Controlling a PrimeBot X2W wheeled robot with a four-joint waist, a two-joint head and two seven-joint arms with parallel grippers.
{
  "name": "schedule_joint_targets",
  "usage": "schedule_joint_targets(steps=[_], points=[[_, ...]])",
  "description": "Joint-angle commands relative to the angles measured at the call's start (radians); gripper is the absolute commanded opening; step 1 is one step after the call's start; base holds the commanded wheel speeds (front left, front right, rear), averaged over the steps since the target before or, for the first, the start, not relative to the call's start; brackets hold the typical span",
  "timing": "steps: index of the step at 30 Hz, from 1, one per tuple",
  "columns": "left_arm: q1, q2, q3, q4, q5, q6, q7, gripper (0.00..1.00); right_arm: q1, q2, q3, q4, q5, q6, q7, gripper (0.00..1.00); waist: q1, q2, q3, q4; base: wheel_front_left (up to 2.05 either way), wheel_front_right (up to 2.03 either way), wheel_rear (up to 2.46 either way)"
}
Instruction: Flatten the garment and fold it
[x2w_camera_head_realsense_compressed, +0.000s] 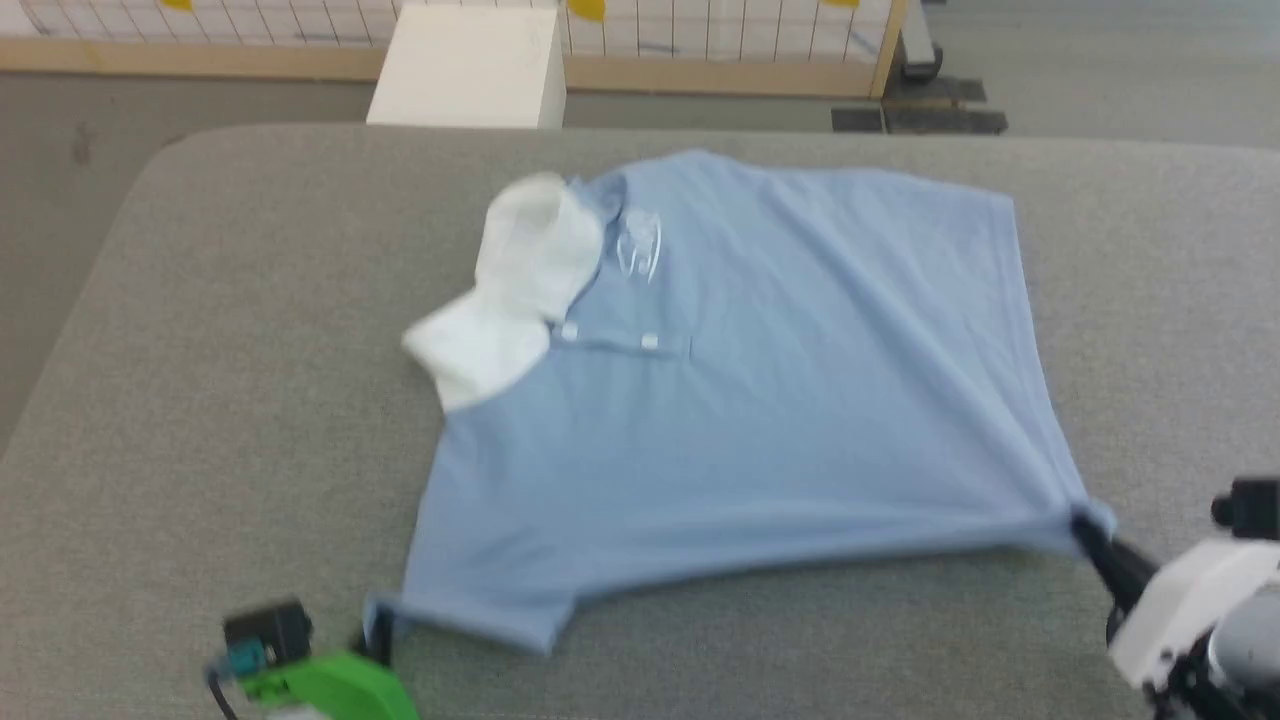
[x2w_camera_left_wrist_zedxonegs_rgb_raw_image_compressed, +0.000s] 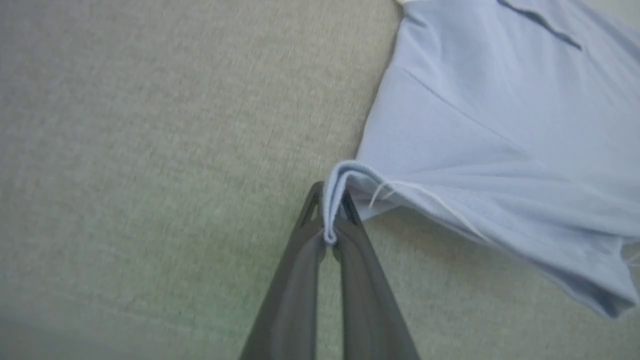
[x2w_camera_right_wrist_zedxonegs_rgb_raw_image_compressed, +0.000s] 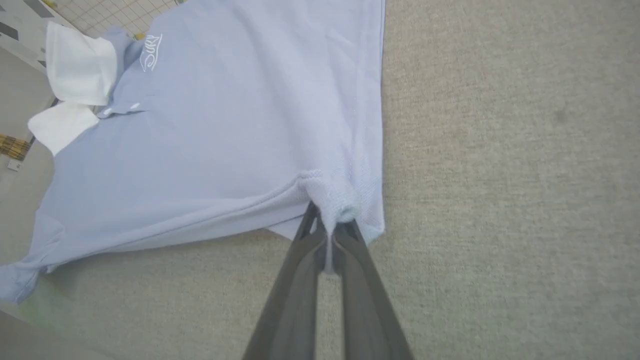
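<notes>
Head view: both grippers, left (x2w_camera_head_realsense_compressed: 378, 632) and right (x2w_camera_head_realsense_compressed: 1085, 530), pinch garment (x2w_camera_head_realsense_compressed: 740, 400) corners, flattening; next, pull taut evenly.

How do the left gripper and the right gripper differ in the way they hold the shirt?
The left gripper pinches a folded edge at the near-left corner of the garment; the right gripper pinches a bunched tuft at the near-right corner. Behind the left is a green part, behind the right a white housing. Both are shut on the cloth.
</notes>
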Motion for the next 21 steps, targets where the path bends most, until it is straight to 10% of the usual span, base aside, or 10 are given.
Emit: schedule_joint_targets(steps=[1,21], points=[[0.034,0.011,-0.003,-0.010,-0.006,0.012,0.026,0.00,0.029,-0.009,-0.004,-0.009,-0.012,-0.002,0.011,0.00,0.0002,0.0000,-0.027,-0.003,0.00,0.00,0.00],[0.095,0.070,-0.008,-0.392,-0.034,0.065,0.204,0.00,0.082,-0.042,-0.004,-0.149,-0.082,-0.002,0.219,0.00,0.0002,0.0000,-0.002,-0.032,0.00,0.00,0.00]])
